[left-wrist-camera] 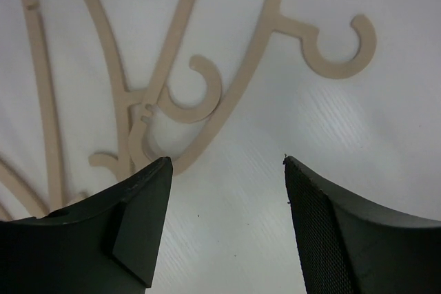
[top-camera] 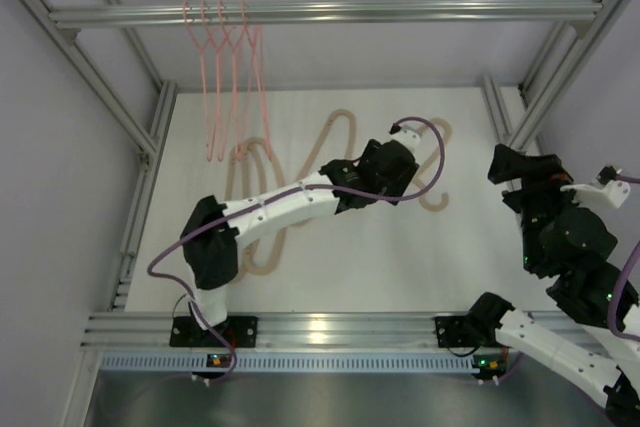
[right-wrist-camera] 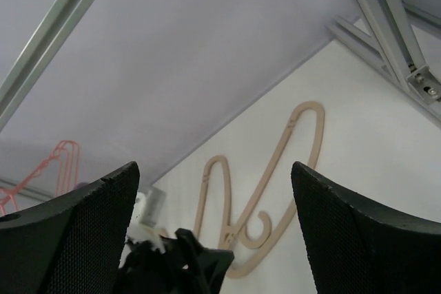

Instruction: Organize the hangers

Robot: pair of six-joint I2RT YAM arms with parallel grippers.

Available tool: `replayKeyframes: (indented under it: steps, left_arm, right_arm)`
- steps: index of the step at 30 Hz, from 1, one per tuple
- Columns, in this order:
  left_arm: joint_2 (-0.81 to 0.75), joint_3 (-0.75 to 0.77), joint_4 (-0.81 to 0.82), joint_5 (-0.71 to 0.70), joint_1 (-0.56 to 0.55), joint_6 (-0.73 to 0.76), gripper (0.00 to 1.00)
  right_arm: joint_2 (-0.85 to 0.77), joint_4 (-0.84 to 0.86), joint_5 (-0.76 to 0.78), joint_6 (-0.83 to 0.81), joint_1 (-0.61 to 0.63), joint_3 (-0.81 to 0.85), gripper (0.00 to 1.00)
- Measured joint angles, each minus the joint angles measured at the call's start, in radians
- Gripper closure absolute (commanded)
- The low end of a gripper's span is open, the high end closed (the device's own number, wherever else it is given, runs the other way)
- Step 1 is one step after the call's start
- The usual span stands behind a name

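**Pink hangers on the rail, beige ones flat on the bench**

A cluster of thin pink wire hangers (top-camera: pixel 225 72) hangs by its hooks from the aluminium crossbar (top-camera: pixel 400 12) a little left of the centre of the frame. They sit close together and dangle above the far left corner of the white bench (top-camera: pixel 400 257). The right wrist view catches them as a small pink shape (right-wrist-camera: pixel 62 163) low on the left.

The thicker beige rounded hangers (top-camera: pixel 338 129) lie flat on the bench in a loose, overlapping sprawl that runs from the left of centre to the right of centre. How many there are cannot be told, because the left arm (top-camera: pixel 290 202) stretches across the middle of the heap and covers part of it.

The left wrist view looks down on them at a slant. One beige hook (left-wrist-camera: pixel 344 49) curls at the upper right and another (left-wrist-camera: pixel 203 94) curls near the centre, where several beige bars cross. The left jaws stand wide open above the bench, and their two black fingers (left-wrist-camera: pixel 145 225) hold nothing. The left fingertip is well above the beige bars, and bare white bench shows between the tips.

The right arm (top-camera: pixel 555 232) is folded up at the right edge, well apart from the heap. Its jaws are also spread open and empty, raised off the bench and facing left. Two beige hangers show between its fingers (right-wrist-camera: pixel 344 232), far off on the bench.
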Motion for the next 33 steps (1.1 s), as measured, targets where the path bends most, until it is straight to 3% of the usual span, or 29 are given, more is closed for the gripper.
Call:
replayKeyframes:
  steps: [8, 19, 33]
  left_arm:
    - [0.223, 0.004, -0.011, 0.183, 0.089, 0.051, 0.32]
    - [0.234, -0.043, -0.02, 0.267, 0.187, 0.079, 0.35]
    - [0.28, -0.066, -0.024, 0.366, 0.207, 0.106, 0.35]
  right_arm:
    - [0.005, -0.034, 0.008, 0.001, 0.0, -0.038, 0.09]
    - [0.036, -0.045, 0.007, 0.016, 0.0, -0.064, 0.06]
    - [0.047, -0.051, 0.006, 0.031, 0.0, -0.077, 0.04]
